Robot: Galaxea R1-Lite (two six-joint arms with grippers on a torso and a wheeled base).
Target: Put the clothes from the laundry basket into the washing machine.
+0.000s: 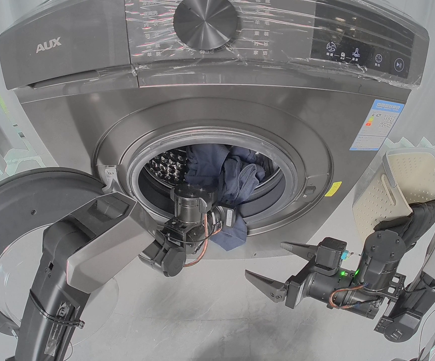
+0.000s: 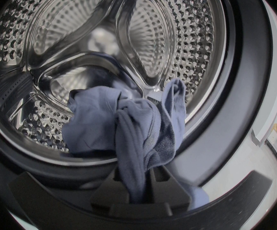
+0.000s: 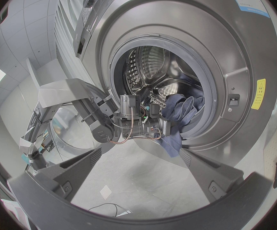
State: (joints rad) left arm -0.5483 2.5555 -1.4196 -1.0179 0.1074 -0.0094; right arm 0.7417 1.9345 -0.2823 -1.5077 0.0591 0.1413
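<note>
Clamping a blue garment, the left gripper sits at the mouth of the washing machine, jaws closed tight on a twisted fold. Most of the cloth is bunched just inside the drum, and one tail hangs out over the machine's lower door seal. The right gripper is spread wide, empty and touching nothing, low before the machine's front; the laundry basket stands beside the machine, a dark garment draped over its rim.
</note>
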